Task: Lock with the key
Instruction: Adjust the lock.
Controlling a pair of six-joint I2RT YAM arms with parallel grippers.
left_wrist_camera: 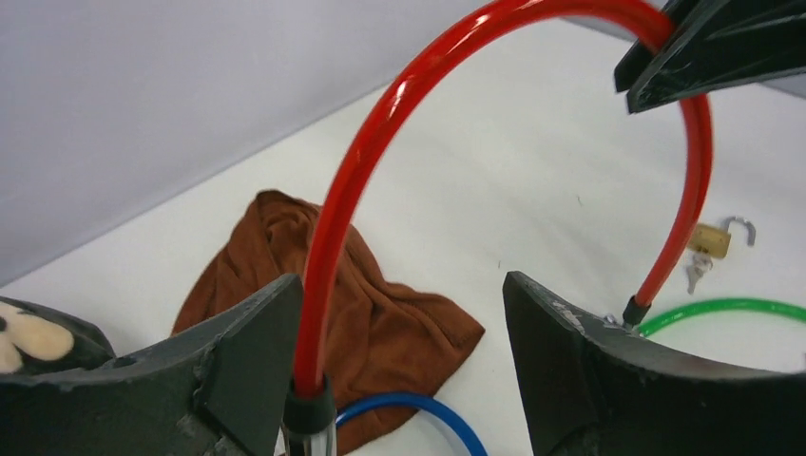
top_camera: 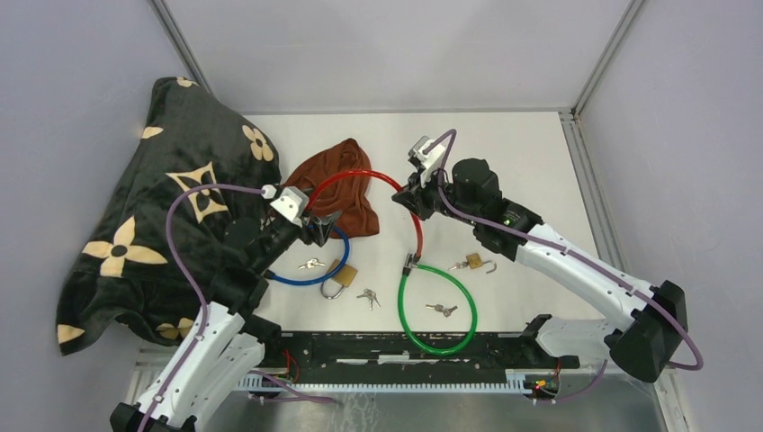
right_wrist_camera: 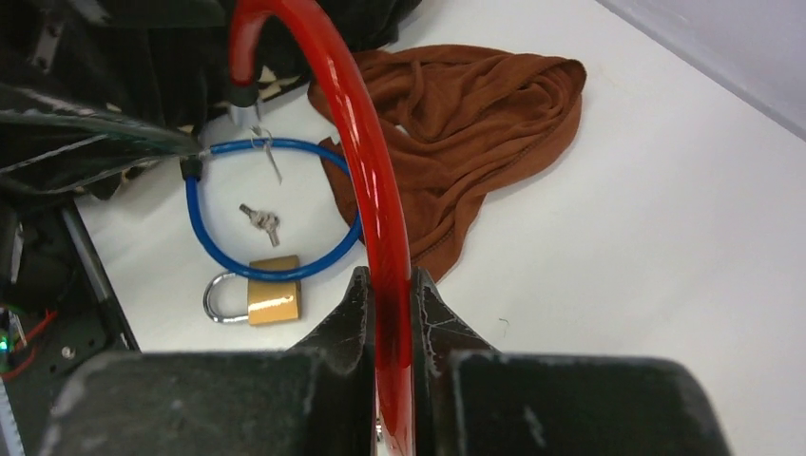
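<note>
In right tool (right_wrist_camera: pixel 388 302) — red cable (right_wrist_camera: pixel 367 171)

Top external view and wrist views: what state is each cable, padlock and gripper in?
Red plastic-coated cable: lifted in an arch, ends apart.
Right gripper: shut on the red cable.
Left gripper: open, around one red cable end.
Small brass padlock: shackle open.
Large brass padlock: shackle looks closed.
Blue cable: flat loop on table.
Green cable: flat loop on table.
</note>
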